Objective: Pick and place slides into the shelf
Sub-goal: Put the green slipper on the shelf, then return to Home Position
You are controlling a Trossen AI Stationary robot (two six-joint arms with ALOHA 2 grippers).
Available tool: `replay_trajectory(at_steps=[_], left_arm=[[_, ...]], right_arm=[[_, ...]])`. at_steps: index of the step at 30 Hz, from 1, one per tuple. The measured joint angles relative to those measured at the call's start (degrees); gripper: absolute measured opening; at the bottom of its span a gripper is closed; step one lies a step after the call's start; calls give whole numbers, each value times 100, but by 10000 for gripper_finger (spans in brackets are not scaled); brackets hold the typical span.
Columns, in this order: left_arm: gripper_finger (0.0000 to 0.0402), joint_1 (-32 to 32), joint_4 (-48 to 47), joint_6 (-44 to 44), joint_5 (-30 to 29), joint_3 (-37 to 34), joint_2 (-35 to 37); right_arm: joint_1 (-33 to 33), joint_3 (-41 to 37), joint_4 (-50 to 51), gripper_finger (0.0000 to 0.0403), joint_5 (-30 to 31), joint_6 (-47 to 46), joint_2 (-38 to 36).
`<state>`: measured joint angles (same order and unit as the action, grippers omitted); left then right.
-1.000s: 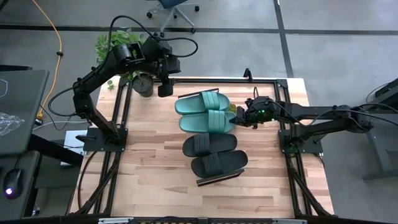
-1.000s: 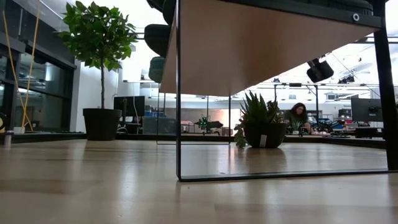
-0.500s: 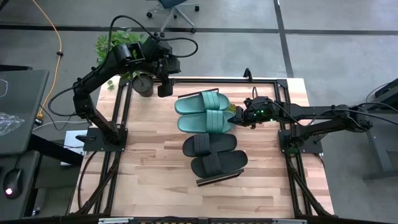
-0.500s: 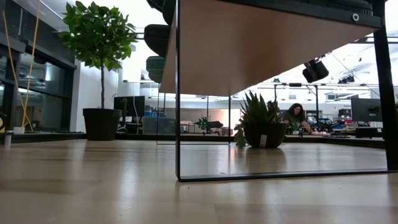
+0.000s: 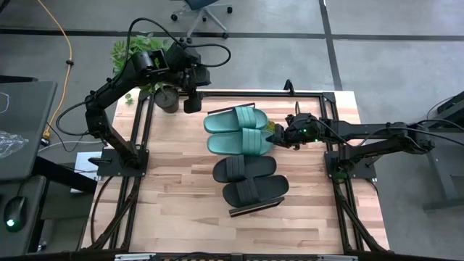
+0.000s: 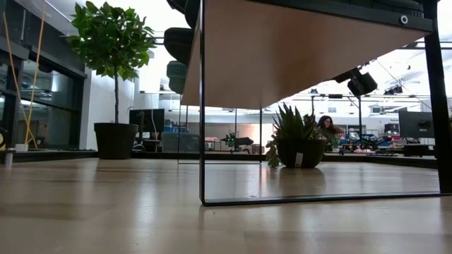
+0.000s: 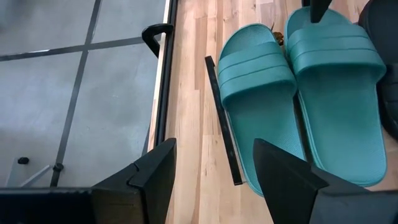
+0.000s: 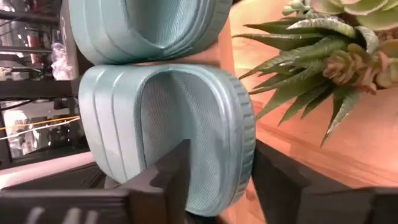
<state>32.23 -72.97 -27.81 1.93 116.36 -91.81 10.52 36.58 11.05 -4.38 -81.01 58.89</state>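
Two teal slides (image 5: 232, 120) (image 5: 243, 141) and two black slides (image 5: 243, 168) (image 5: 254, 191) lie side by side on the shelf (image 5: 255, 209), whose wooden underside (image 6: 296, 49) fills the low view. My right gripper (image 5: 278, 135) stands open at the right end of the nearer teal slide (image 8: 168, 124), one finger on each side of that rounded end. My left gripper (image 5: 192, 101) hangs open over the table's far side, left of the farther teal slide (image 7: 258, 81), with nothing between its fingers (image 7: 155, 174). My right gripper comes slanting down from the table's right, its fingers (image 8: 177, 168) on either side of the teal slide's rounded right end (image 8: 233, 155). I cannot tell whether they touch it. The slide lies on the shelf beside the other teal slide.
A potted succulent (image 5: 165, 98) stands by the right end of the teal slides, close to my right gripper. A dark metal frame (image 5: 319, 94) runs around the table. A person (image 6: 326, 127) sits in the room beyond the table.
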Motion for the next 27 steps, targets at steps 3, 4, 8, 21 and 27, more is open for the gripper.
replay_trajectory(at_steps=[3, 4, 8, 21, 27], left_arm=[[200, -2, 0, 0, 0, 0, 0], [200, 0, 0, 0, 0, 0, 0], [200, -1, -2, 0, 0, 0, 0], [200, 0, 7, -57, 25, 0, 1], [184, 0, 10, -141, 221, 0, 249]], right_arm=[[-2, 0, 0, 175, 196, 4, 0], [-2, 0, 0, 182, 280, 27, -2], [0, 0, 2, 195, 383, 72, -2], [0, 0, 1293, 197, 753, 417, -1479], [0, 0, 939, 197, 842, 1293, -2691]])
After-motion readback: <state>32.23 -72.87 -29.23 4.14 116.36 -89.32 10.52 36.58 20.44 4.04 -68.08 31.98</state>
